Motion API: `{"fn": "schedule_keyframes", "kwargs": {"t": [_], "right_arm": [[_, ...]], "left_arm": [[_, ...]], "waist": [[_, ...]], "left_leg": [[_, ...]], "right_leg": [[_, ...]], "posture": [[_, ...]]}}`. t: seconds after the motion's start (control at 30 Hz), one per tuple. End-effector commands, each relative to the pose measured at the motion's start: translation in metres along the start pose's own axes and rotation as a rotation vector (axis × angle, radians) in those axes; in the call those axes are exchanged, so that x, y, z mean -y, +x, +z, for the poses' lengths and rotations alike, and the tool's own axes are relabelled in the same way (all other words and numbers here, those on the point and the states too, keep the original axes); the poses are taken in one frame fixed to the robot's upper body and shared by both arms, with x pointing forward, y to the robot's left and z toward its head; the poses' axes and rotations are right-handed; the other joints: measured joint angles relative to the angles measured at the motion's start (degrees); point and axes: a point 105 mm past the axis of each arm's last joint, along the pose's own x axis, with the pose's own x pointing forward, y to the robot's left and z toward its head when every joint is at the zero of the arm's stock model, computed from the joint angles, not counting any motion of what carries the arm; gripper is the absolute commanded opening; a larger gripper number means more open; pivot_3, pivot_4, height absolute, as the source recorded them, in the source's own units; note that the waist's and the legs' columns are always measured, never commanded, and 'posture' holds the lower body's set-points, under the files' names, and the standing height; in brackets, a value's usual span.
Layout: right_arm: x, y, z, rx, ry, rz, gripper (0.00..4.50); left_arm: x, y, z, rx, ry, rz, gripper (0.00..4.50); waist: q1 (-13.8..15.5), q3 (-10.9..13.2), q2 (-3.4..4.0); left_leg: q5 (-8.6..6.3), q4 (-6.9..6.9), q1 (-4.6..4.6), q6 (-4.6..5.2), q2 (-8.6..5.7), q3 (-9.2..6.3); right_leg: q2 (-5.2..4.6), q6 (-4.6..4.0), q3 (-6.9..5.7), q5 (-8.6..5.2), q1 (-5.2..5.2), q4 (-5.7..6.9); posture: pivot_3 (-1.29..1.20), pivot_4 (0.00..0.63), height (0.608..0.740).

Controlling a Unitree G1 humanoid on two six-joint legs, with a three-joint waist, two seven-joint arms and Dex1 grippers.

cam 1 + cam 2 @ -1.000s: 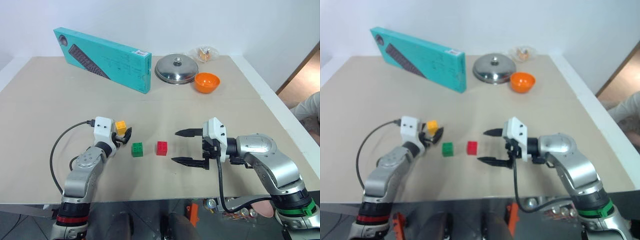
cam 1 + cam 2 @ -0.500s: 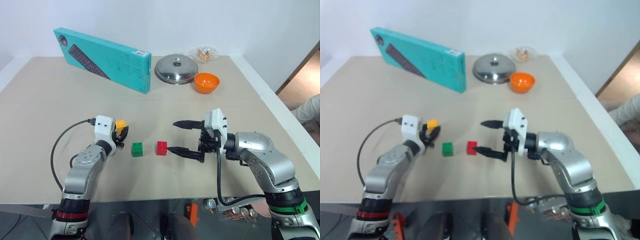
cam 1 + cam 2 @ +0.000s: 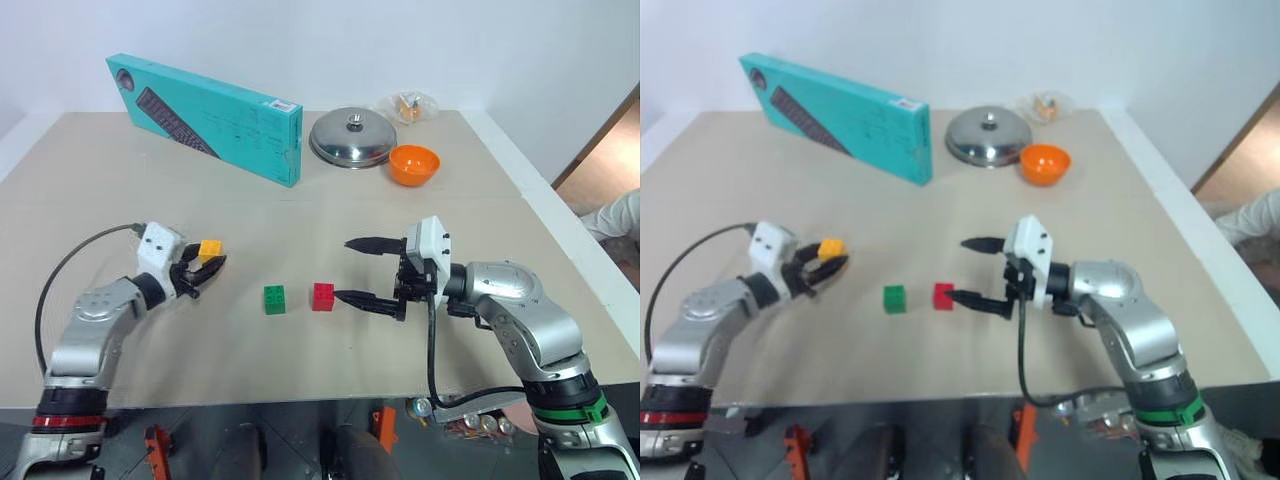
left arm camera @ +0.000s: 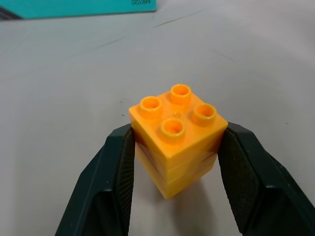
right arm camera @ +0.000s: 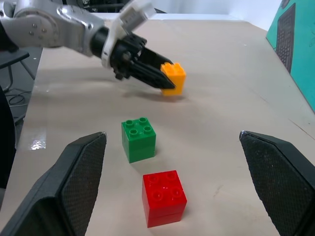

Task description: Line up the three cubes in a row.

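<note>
Left gripper [image 3: 205, 266] pinching yellow cube [image 3: 209, 249], far left of green cube [image 3: 274, 299]; right gripper [image 3: 356, 270] jaws spread, just right of red cube [image 3: 323, 296]

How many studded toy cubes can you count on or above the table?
3. The green cube and red cube sit side by side on the table; the yellow-orange cube is clamped in the left gripper. None seems hidden.

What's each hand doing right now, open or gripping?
Left hand: closed on the small yellow-orange studded plastic block.
Right hand: open, holding nothing, beside the small red studded plastic block.
</note>
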Motion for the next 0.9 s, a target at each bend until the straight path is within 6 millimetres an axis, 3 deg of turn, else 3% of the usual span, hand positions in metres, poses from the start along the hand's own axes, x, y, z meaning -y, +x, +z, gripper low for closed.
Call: {"fn": "schedule_keyframes", "kwargs": {"t": [0.03,0.27,0.53,0.9], "right_arm": [[0.001,0.002,0.010,0.018,-0.050,0.018,4.50],[0.001,0.000,0.008,0.005,-0.060,0.023,4.50],[0.000,-0.002,0.008,-0.004,-0.063,0.014,4.50],[0.001,-0.005,0.007,-0.013,-0.066,-0.004,4.50]], "left_arm": [[0.008,-0.013,0.012,0.052,0.029,-0.130,1.99],[0.029,-0.027,0.000,-0.004,0.074,-0.328,1.99],[0.039,-0.035,-0.005,-0.039,0.108,-0.440,1.99],[0.049,-0.028,-0.008,0.041,0.105,-0.208,1.99]], "waist": [[0.0,0.0,0.00],[0.0,0.0,0.01],[0.0,0.0,0.02],[0.0,0.0,0.01]], "left_leg": [[0.00,0.00,0.00,0.00,-0.01,0.01],[-0.01,-0.04,-0.01,0.00,0.03,0.03],[-0.01,-0.06,-0.02,0.00,0.08,0.02],[-0.01,-0.06,-0.03,0.00,0.11,0.02]], "right_leg": [[-0.02,0.00,0.01,0.00,0.00,-0.01],[-0.05,-0.01,0.02,-0.02,-0.04,-0.02],[-0.11,-0.05,-0.02,-0.04,-0.06,-0.02],[-0.18,-0.02,0.07,-0.04,-0.08,-0.02]], "posture": [[0.00,0.150,0.740],[0.00,0.150,0.740],[0.00,0.150,0.740],[0.00,0.150,0.740]]}}
